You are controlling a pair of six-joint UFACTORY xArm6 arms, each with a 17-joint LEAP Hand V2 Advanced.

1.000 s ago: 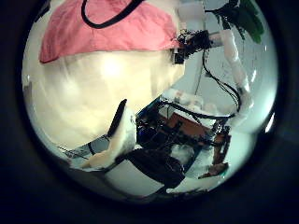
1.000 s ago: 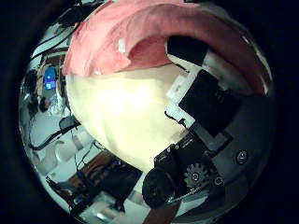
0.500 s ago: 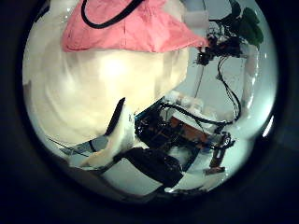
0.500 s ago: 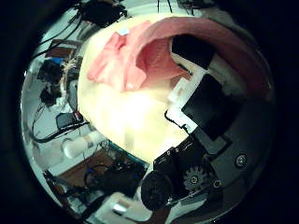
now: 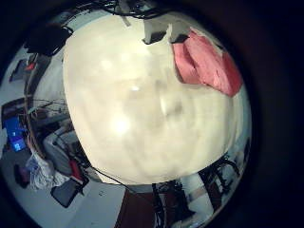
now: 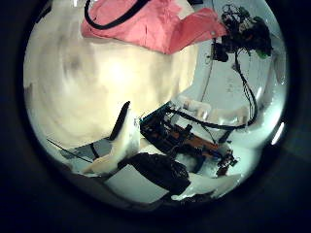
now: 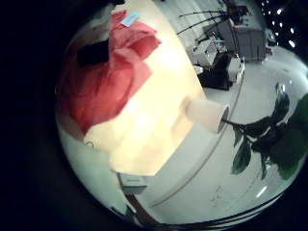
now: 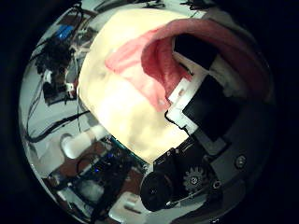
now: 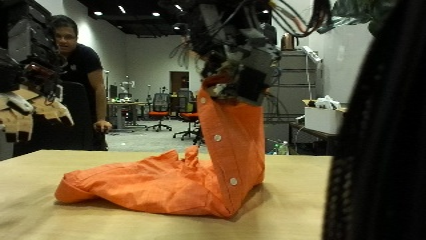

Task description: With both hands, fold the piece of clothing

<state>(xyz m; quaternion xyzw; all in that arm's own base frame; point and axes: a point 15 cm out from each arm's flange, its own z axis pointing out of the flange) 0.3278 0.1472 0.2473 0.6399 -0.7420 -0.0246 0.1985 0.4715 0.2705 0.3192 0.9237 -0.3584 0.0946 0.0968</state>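
Observation:
An orange piece of clothing [image 9: 167,185] lies bunched on the wooden table [image 9: 67,215]. My right hand [image 9: 233,60] is shut on one end of it and holds that end up, so a strip of cloth [image 9: 233,130] hangs down to the heap. The right thumb side palm view shows the cloth [image 8: 149,56] pinched under my fingers [image 8: 201,65]. The right little finger side palm view shows the cloth [image 7: 101,82] below. The cloth also shows in the left thumb side palm view [image 6: 146,27] and the left little finger side palm view [image 5: 207,62].
A white cylinder [image 7: 207,114] stands on the table edge, and a leafy plant [image 7: 274,135] beyond it. A dark upright object [image 9: 386,120] stands close to the outside camera.
My right hand has risen with the cloth's end in it, and the table has dropped away under it. The left thumb side view has shifted, so the cloth sits nearer its edge.

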